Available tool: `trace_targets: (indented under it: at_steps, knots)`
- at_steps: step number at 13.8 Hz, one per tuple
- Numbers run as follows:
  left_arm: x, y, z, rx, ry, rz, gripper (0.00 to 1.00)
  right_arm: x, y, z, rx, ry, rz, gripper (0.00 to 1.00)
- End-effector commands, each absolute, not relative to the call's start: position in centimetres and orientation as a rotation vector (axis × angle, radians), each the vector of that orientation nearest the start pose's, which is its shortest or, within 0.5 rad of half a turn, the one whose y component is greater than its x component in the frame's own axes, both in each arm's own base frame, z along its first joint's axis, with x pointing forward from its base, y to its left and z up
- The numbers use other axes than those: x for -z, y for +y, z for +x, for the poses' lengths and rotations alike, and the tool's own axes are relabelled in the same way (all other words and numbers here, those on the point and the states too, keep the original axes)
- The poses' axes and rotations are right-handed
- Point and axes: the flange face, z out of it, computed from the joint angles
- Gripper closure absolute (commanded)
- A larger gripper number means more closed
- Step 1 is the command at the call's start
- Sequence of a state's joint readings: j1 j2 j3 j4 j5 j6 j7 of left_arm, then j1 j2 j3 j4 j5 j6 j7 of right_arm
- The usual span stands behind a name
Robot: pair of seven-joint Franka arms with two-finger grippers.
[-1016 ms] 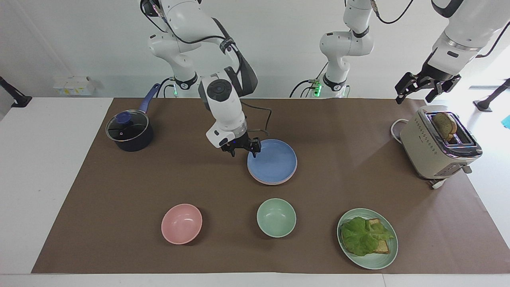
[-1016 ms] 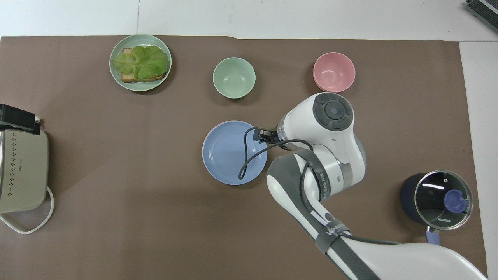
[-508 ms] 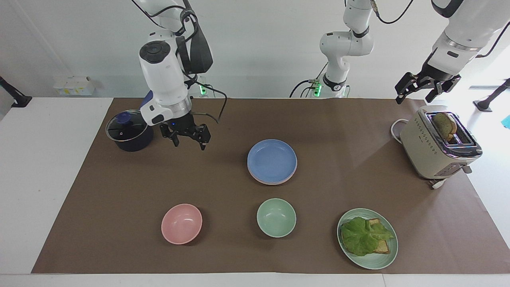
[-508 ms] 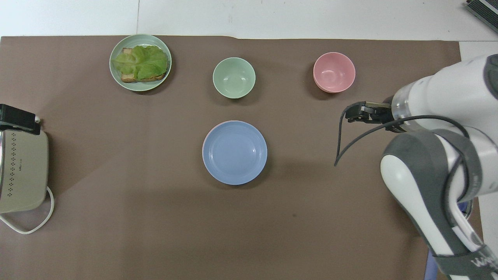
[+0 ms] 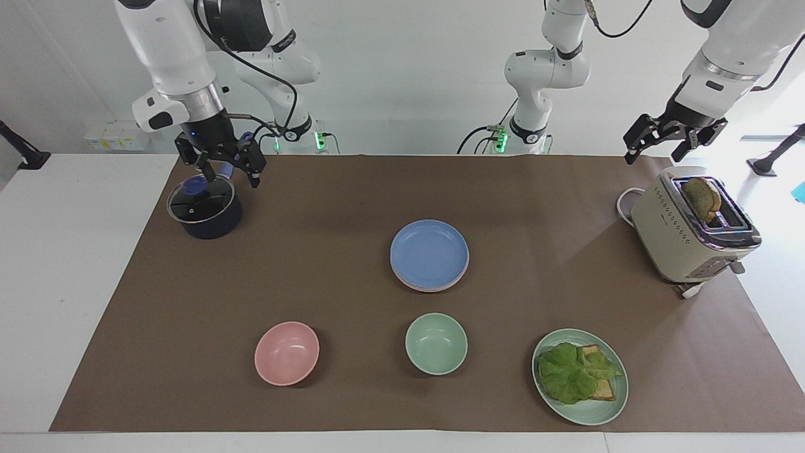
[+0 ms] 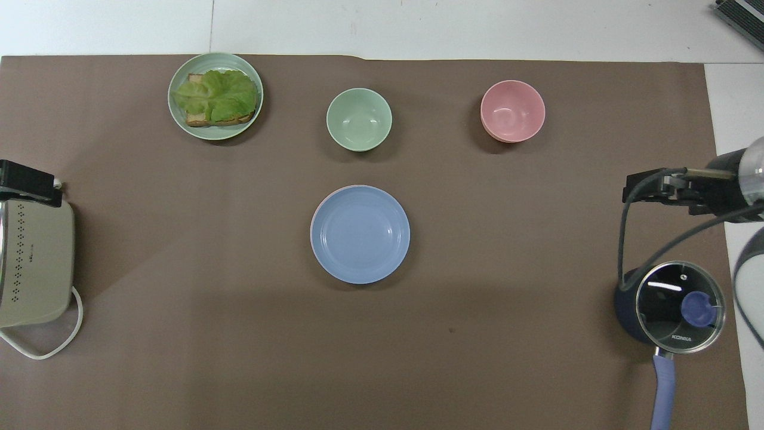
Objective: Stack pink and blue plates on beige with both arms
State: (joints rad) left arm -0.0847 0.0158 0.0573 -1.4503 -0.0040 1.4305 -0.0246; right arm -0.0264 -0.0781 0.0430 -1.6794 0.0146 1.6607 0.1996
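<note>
I see a brown table mat (image 5: 352, 207) filling both views. At the centre of each frame sits the plate stack: the blue plate (image 5: 429, 253) on top, a thin pink plate (image 5: 420, 284) edge showing under it, and I cannot make out the beige plate beneath. I judge the stacking done, so the step in hand is pulling the arms clear; the next move calls only for parking both grippers away from the stack.

My right gripper (image 5: 218, 165) hangs at the upper left of the facing view, over the lidded saucepan (image 5: 204, 207), its jaws spread and holding nothing. A second ago it was at the rim of the blue plate; since then it has swung away to the pot while the stack has stayed put.

My left gripper (image 5: 675, 141) waits at the upper right, over the toaster (image 5: 688, 229), jaws spread and empty, unchanged.

Along the lower edge of the facing view sit a pink bowl (image 5: 287, 353), a green bowl (image 5: 436, 343) and a green plate (image 5: 604, 409) with lettuce on toast.
</note>
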Motion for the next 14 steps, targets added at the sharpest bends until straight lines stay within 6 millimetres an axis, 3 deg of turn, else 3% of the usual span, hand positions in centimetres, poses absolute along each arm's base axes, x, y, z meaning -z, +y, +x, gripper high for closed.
trace_targets:
  at_steps: [1, 9, 14]
  knots:
    - [-66.2, -1.2, 54.0, -0.069, 0.001, -3.133, 0.0, -65.8, -1.1, 53.0, 0.051, 0.241, -3.132, 0.0]
    - [-66.2, -1.2, 54.0, -0.069, 0.001, -3.133, 0.0, -67.4, -2.3, 51.1, 0.011, 0.2, -3.17, 0.0]
    - [-66.2, -1.2, 54.0, -0.072, 0.001, -3.133, 0.0, -66.9, -2.1, 51.0, 0.001, 0.184, -3.165, 0.0]
